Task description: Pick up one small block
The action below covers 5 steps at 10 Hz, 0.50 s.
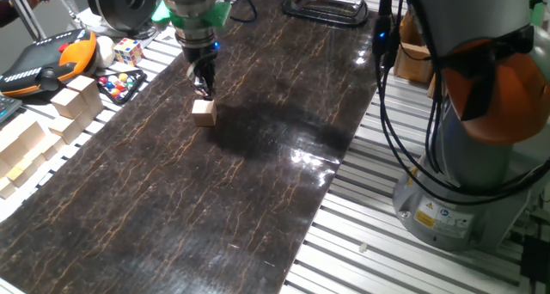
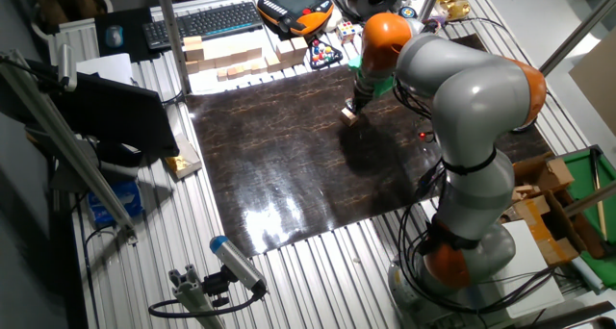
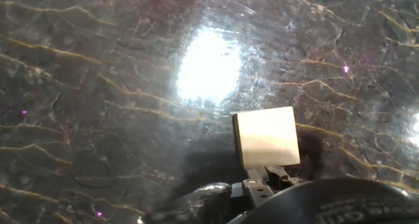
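The gripper (image 1: 204, 89) hangs just above the small block (image 1: 204, 112), which rests on the dark marbled mat (image 1: 215, 191) well in from its far edge. The fingertips blur together in both fixed views and the hand view cuts them off, so their spread cannot be told — nothing appears held.

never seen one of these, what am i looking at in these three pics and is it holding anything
It is one robot arm at a table. Two pictures come from fixed cameras on different sides; the third looks down from the hand itself. On the dark marbled mat lies a small block, a plain wooden cube. The gripper hangs just above it; whether its fingers touch or grip the block cannot be told. Larger pale blocks and a multicoloured puzzle cube sit beside the mat.
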### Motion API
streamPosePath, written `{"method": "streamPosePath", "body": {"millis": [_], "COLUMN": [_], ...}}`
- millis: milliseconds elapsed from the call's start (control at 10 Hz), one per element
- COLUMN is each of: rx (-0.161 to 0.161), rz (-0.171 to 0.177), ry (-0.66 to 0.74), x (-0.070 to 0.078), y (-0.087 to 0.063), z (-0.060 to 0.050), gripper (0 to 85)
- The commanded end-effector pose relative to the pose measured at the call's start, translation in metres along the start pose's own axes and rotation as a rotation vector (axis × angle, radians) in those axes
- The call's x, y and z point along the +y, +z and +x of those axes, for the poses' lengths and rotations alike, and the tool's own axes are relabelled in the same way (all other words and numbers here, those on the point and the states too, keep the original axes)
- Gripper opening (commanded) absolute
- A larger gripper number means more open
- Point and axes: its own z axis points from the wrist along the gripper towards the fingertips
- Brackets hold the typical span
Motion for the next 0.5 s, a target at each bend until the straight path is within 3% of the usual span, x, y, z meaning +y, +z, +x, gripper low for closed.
{"method": "streamPosePath", "body": {"millis": [0, 100, 300, 400], "rx": [0.005, 0.006, -0.025, -0.046], "rz": [0.011, 0.014, -0.013, -0.018], "ry": [0.0, 0.0, 0.007, 0.014], "x": [-0.0001, -0.0001, -0.0001, -0.0001], "y": [0.0, 0.0, 0.0, 0.0], "z": [0.0, 0.0, 0.0, 0.0], "gripper": [0.7, 0.7, 3.0, 27.0]}}
